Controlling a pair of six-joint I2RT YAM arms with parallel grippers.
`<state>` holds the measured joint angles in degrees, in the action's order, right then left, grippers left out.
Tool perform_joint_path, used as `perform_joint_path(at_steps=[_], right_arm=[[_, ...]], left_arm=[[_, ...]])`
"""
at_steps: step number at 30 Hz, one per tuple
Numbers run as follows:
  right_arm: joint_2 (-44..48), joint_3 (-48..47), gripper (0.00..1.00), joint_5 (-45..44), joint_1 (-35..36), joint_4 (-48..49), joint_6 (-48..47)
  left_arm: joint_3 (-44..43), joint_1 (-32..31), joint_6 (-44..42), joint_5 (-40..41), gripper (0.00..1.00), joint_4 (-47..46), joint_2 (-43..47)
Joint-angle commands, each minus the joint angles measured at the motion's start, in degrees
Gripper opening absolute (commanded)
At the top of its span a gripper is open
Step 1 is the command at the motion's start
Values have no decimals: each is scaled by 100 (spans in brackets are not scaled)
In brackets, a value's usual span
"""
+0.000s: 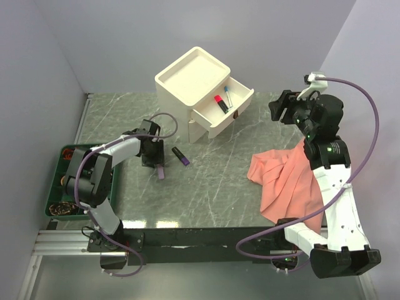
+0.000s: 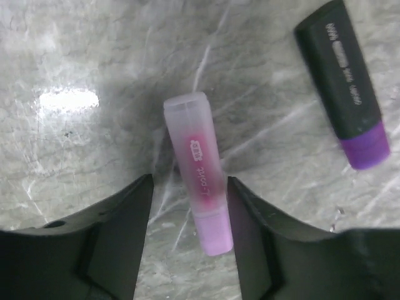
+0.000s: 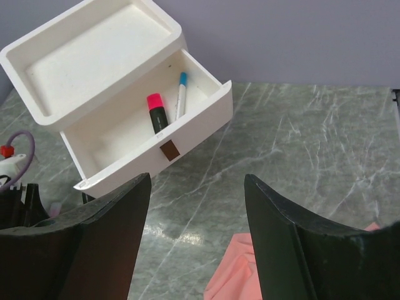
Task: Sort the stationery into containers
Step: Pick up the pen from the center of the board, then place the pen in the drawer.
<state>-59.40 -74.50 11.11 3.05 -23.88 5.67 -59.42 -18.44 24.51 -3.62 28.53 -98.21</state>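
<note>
Stationery lies in two places: two highlighters on the grey marbled surface (image 1: 212,187) and two pieces in the pulled-out top drawer (image 3: 187,134) of the cream-white drawer box (image 1: 172,97). The lilac highlighter (image 2: 199,172) is a stubby translucent tube with a frosted cap, a pink core and a small printed label. It lies flat between the fingers of the left pincer (image 2: 189,184), which straddles it with its jaws apart. A gap shows on one side, and the other finger sits just beside the barrel. Near it rests the purple highlighter (image 2: 347,81), with a dark body, pale lettering and a violet end. In the drawer, a red-and-black marker (image 3: 156,112) lies beside a blue-capped white pen (image 3: 181,94). The right pincer (image 3: 195,181) hangs wide and empty, facing the box, above a salmon-pink cloth (image 1: 287,178).
</note>
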Motion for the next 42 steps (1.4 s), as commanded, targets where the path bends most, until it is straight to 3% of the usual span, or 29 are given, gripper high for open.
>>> perform_joint_path(at_steps=[1, 2, 5, 6, 13, 17, 21, 26, 33, 42], right_arm=[[183, 155, 69, 215, -199, 76, 249], [191, 190, 69, 268, -226, 85, 294], [148, 260, 69, 426, -279, 76, 347], [139, 295, 69, 453, -270, 68, 321], [113, 1042, 70, 944, -270, 314, 268], [-133, 1025, 71, 1736, -270, 50, 66], [-195, 1078, 71, 1561, -279, 146, 144], [-160, 1262, 72, 1604, -270, 349, 303], [-186, 1394, 72, 1481, -418, 384, 294], [-125, 1526, 72, 1332, -612, 463, 443]], left_arm=[[0, -248, 115, 265, 48, 21, -13], [9, -283, 106, 204, 44, 21, -31], [-8, -432, 27, 54, 16, -23, -84], [-26, -476, 10, 63, 1, -15, -66], [-35, -503, -271, 116, 1, 240, 854], [-236, -494, -1314, -700, 1, 521, 1664], [-587, -520, -2388, -1605, 1, 671, 2139], [-1141, -634, -3626, -2554, 1, 162, 2517], [-2747, -819, -3963, -3118, 1, -787, 1702], [-3645, -1065, -3305, -3093, 1, -2499, 428]])
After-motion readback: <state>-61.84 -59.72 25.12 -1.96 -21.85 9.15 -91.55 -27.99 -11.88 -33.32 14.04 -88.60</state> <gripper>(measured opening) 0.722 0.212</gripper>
